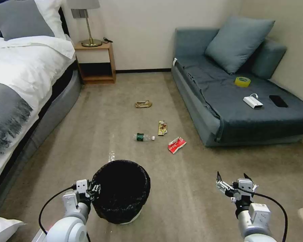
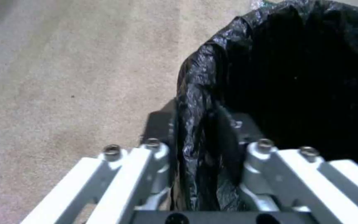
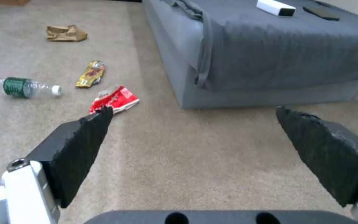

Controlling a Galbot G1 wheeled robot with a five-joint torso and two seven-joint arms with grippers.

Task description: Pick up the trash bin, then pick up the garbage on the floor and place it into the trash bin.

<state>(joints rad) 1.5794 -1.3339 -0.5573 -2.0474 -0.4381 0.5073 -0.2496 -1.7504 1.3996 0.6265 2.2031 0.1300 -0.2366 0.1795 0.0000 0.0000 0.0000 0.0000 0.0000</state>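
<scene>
the left tool is sitting at the near-left rim of the trash bin, its fingers straddling the bag-lined wall, one outside and one inside, seemingly pinching it. the bin is standing on the carpet directly ahead. that grip is looking thin: mostly crinkly liner could be caught, so the bag may be slipping or the bin tilting once lifted. further on, the bottle, gold wrapper, tan paper and red-white wrapper are lying scattered, apart. the right tool is hovering wide open and empty, risking a roll-away bottle.
</scene>
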